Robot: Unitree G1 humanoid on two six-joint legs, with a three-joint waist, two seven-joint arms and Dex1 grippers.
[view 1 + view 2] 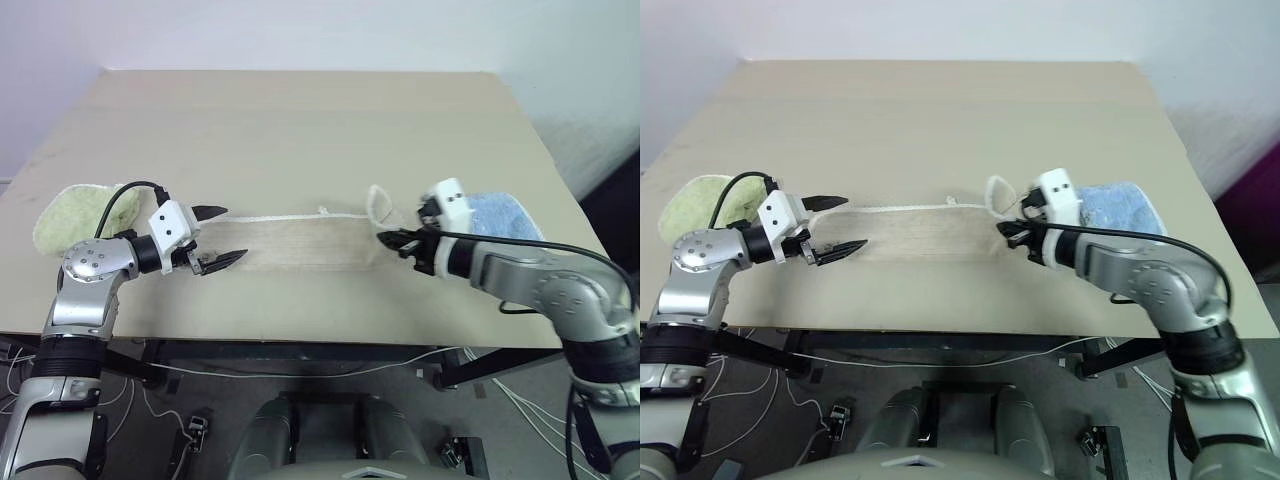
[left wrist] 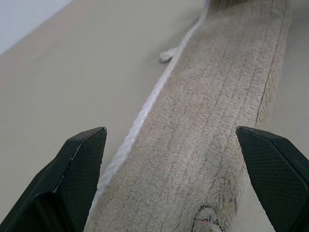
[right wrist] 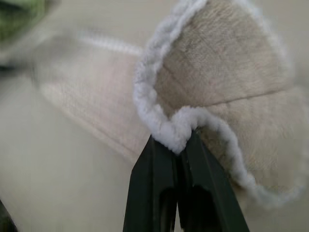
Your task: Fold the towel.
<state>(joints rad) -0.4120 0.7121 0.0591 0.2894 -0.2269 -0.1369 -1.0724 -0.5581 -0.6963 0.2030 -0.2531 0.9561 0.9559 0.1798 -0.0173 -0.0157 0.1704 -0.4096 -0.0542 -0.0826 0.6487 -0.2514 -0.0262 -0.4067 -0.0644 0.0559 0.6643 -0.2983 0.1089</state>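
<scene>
While folded, the towel (image 1: 300, 243) lies in the right tool's (image 3: 176, 145) pinch.

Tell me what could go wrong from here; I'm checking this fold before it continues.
The right gripper pinches only the white edging of the towel, so the corner may slip free. The left gripper is open over the other end, so that end could drag. The blue cloth lies close and might get snagged.
</scene>
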